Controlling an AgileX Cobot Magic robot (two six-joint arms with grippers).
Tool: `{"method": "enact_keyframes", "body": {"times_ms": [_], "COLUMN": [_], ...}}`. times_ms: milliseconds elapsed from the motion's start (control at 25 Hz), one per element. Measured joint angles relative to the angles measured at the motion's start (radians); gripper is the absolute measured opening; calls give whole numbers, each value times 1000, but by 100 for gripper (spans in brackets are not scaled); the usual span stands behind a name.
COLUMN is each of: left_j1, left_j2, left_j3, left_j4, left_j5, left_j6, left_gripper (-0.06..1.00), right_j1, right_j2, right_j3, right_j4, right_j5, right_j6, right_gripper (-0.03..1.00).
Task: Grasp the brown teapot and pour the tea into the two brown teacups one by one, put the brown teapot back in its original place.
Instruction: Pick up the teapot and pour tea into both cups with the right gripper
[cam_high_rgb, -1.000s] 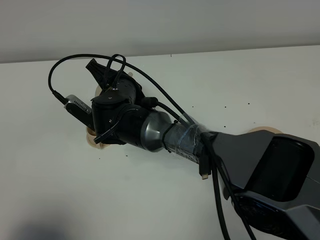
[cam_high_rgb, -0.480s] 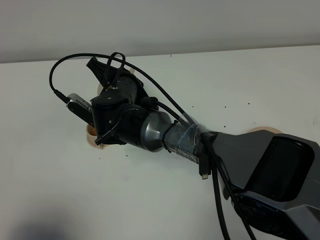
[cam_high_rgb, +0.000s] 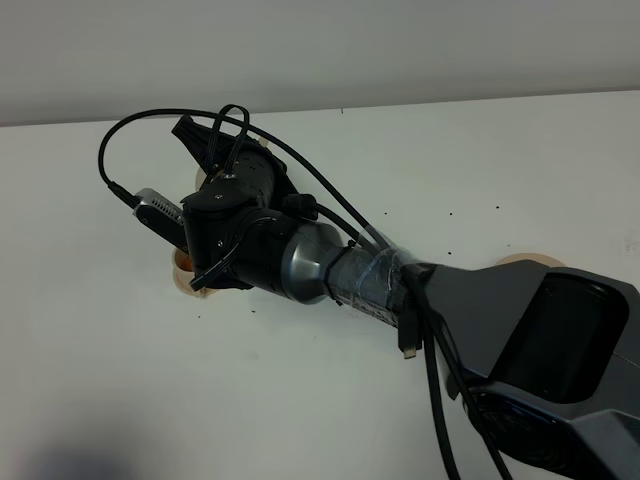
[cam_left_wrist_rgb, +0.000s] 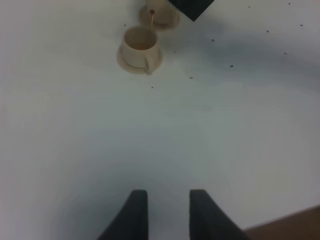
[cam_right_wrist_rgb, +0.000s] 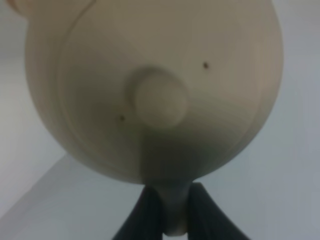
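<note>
Above the desk (cam_left_wrist_rgb: 150, 140), by the far teacup (cam_left_wrist_rgb: 162, 19), the right gripper (cam_right_wrist_rgb: 172, 212) pinches the brown teapot (cam_right_wrist_rgb: 155, 75) by its handle. The left gripper (cam_left_wrist_rgb: 167, 210) hangs empty, narrowly parted, well apart from the near teacup (cam_left_wrist_rgb: 140, 46).

White table (cam_left_wrist_rgb: 100, 140) showing dark specks. One saucer (cam_left_wrist_rgb: 131, 67) lying on it, carrying teacup (cam_left_wrist_rgb: 140, 44); other saucer (cam_left_wrist_rgb: 170, 21) lying just beside. Tan plate (cam_high_rgb: 527, 259) lying well apart, partly hidden.

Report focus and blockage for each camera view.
Exterior high: sharp, but the right arm blocks much of the view. Left wrist: soft and hazy, teacup readable. Right wrist: the brown teapot fills the frame, too close, blurred.
</note>
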Motion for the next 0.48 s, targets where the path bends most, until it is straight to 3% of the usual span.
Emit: {"method": "enact_keyframes", "body": {"times_ms": [480], "left_j1": [0], "left_j2": [0], "left_j3": [0], "left_j4": [0], "left_j5": [0], "left_j6": [0], "left_gripper": [23], "right_j1": [0], "right_j2": [0], "right_j3": [0], "right_j4": [-34], "right_j5": [-9], "right_j6": [-1], "right_gripper": [11]}}
